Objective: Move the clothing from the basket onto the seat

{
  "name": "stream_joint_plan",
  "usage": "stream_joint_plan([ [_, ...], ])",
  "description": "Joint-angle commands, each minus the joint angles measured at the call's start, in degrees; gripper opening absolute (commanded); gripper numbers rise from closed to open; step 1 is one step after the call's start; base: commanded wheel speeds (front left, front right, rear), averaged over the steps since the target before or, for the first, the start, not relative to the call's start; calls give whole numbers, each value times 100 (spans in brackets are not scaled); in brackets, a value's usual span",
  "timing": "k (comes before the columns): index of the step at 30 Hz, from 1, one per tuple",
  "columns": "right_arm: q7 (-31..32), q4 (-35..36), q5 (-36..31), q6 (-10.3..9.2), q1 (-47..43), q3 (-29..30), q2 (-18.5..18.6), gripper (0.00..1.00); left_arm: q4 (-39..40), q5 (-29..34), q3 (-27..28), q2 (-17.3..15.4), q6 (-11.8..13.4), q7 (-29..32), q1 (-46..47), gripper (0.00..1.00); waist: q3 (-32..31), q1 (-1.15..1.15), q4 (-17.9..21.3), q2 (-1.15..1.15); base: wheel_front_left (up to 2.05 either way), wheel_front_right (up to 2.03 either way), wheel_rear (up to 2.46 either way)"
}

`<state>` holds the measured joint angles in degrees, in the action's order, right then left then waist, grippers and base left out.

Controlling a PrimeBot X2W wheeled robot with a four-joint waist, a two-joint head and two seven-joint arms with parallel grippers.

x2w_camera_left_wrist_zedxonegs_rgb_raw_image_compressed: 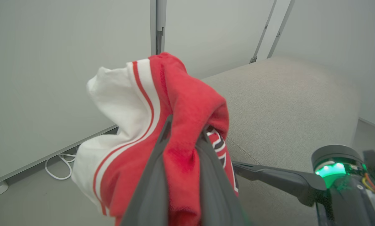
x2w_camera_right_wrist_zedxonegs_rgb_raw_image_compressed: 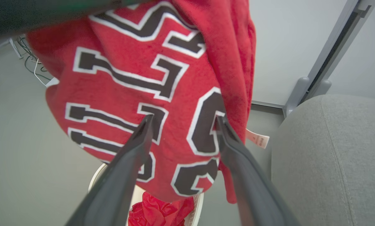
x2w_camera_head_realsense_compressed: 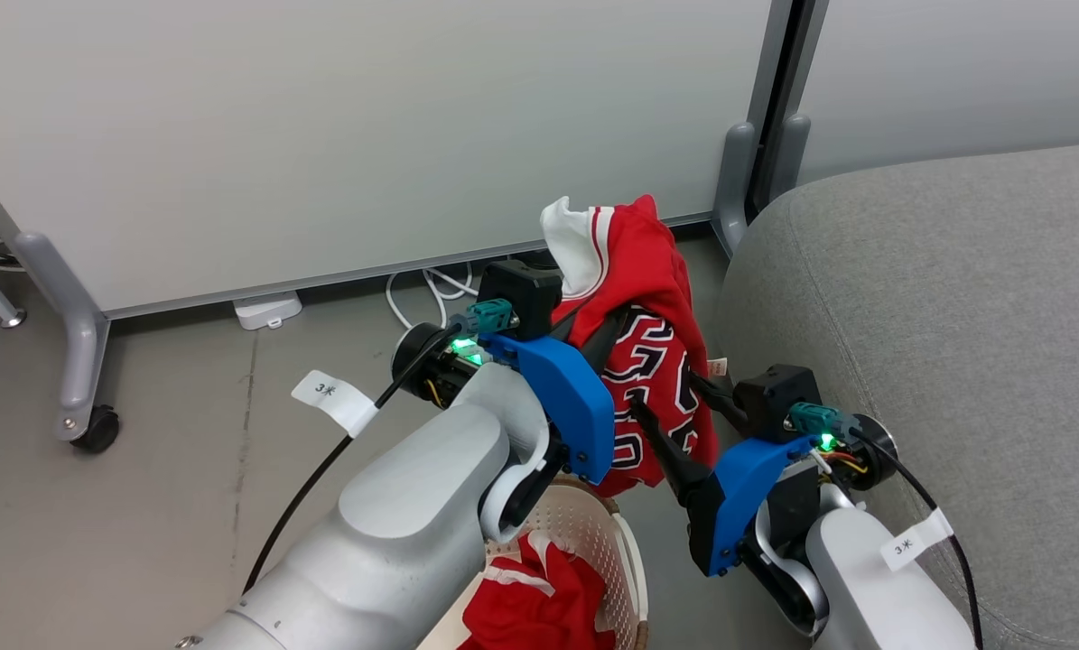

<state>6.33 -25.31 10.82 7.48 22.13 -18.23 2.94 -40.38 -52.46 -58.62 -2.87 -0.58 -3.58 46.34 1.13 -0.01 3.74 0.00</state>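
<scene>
Two panels (x2w_camera_head_realsense_compressed: 322, 135): you face pale, smooth partition boards standing on grey metal legs; one leg at your left ends in a black caster (x2w_camera_head_realsense_compressed: 97, 429).
floor (x2w_camera_head_realsense_compressed: 187, 451): plain grey, smooth and matte, with a thin joint line running through it; white cables (x2w_camera_head_realsense_compressed: 422, 289) loop out from under the left panel, next to a small white box (x2w_camera_head_realsense_compressed: 268, 310).
seat (x2w_camera_head_realsense_compressed: 954, 316): on your right, a broad cushion in light-grey woven fabric, with a rounded edge and a stitched seam curving along it.
basket (x2w_camera_head_realsense_compressed: 584, 533): cream plastic pierced with rows of small holes, oval in outline; it stands on the floor just left of the seat, low in your head view.
jersey (x2w_camera_head_realsense_compressed: 647, 271): red, soft and slightly fuzzy, with blocky black letters outlined in white, white trim carrying a thin red stripe, and a small pale tag (x2w_camera_right_wrist_zedxonegs_rgb_raw_image_compressed: 258, 139) at one edge; it hangs bunched in the air above the basket, close beside the seat's edge.
shorts (x2w_camera_head_realsense_compressed: 539, 605): red with a white stripe, crumpled in the basket's bottom.
left gripper (x2w_camera_left_wrist_zedxonegs_rgb_raw_image_compressed: 185, 125): your two dark fingers are pressed close together, pinching a thick fold of the jersey near its top.
right gripper (x2w_camera_right_wrist_zedxonegs_rgb_raw_image_compressed: 185, 116): fingers spread wide and holding nothing, tips pointing at the lettered face of the jersey; you cannot tell whether they touch the cloth.
</scene>
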Motion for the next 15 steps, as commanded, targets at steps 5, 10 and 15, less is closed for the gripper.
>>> stream_joint_plan([
  [5,-139,-402,271,3,399,-256,84,100,-20,-148,-140,-2,-97,-22,156,0,9,1,-41,0,0,0,0],
  [10,-198,-810,820,3,709,-721,76,100,3,-282,-258,-4,-145,-77,224,0,2,1,-36,0,0,0,0],
  [15,-375,-1143,1177,3,909,-1054,106,0,-36,-371,-364,-4,-127,-149,265,0,-19,1,-19,0,0,0,0],
])
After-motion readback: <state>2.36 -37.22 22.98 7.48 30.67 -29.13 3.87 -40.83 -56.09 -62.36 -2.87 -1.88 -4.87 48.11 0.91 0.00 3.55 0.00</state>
